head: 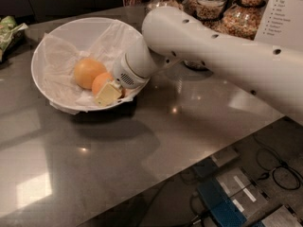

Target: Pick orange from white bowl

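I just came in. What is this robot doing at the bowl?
The robot's arm reaches into the white bowl on the table. Its gripper is down at the orange, at the near side of the bowl. A paler fruit lies right beside the orange, on the left. The orange is not lifted yet.

— What carries everything?

— A dark grey, glossy tabletop (pixel 142 145). It fills the frame from the upper left down to an edge that cuts across the lower right. Pale patches of light shine on it at the lower left.

— And what sits on it?

— The white bowl (pixel 34 72) at the upper left, with its shadow just below it. Glass jars (pixel 210 1) stand along the top right, and a green packet (pixel 9 30) lies at the far left edge.

— The tool?

— The tool (pixel 112 91) is inside that bowl, toward its right side.
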`<state>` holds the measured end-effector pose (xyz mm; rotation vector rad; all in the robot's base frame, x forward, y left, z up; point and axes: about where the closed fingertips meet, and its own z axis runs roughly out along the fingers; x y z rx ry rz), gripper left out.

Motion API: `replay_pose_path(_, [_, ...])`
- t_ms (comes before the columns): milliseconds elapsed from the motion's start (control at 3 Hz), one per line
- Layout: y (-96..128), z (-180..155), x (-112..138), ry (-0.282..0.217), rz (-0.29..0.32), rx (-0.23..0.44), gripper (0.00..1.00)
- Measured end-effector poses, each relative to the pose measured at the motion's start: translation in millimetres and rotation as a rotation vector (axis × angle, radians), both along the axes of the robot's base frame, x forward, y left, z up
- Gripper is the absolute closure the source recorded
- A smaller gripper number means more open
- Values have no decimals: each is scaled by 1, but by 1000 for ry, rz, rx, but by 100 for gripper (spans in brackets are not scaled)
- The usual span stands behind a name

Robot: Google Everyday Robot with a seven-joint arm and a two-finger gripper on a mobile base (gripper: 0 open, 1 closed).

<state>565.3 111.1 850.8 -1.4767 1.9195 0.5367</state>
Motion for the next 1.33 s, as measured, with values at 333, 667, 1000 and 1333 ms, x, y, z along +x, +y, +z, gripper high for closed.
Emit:
replay_pose_path(333, [-5, 7, -1, 7, 15, 35, 100])
replay_pose_path(667, [-20, 24, -1, 7, 34, 96, 100])
replay_pose_path(1000, [-29, 36, -1, -7, 39, 112, 100])
replay_pose_path(1333, [-34, 41, -1, -17, 42, 116, 100])
